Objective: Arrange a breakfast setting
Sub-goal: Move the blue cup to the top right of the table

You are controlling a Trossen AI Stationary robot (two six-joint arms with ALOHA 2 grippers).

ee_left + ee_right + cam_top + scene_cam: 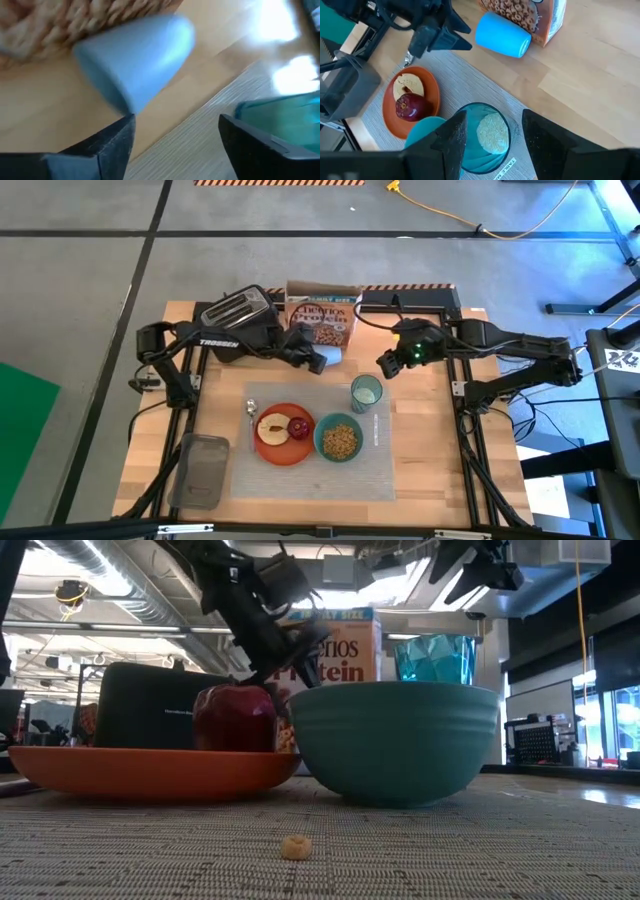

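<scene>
Fingers spread, the left gripper [318,362] hovers at the blue cup's [331,356] nine o'clock, seemingly for grasping; the right gripper [384,365] waits open.

The pale wooden counter [430,470] carries a ribbed placemat [315,475] at its middle front. A black toaster [238,308] and an orange Cheerios Protein box [322,318] stand along the back edge, with a blue cup [331,357] lying on its side just in front of the box. A grey open container [202,470] lies at the front left corner, beside the placemat.
</scene>
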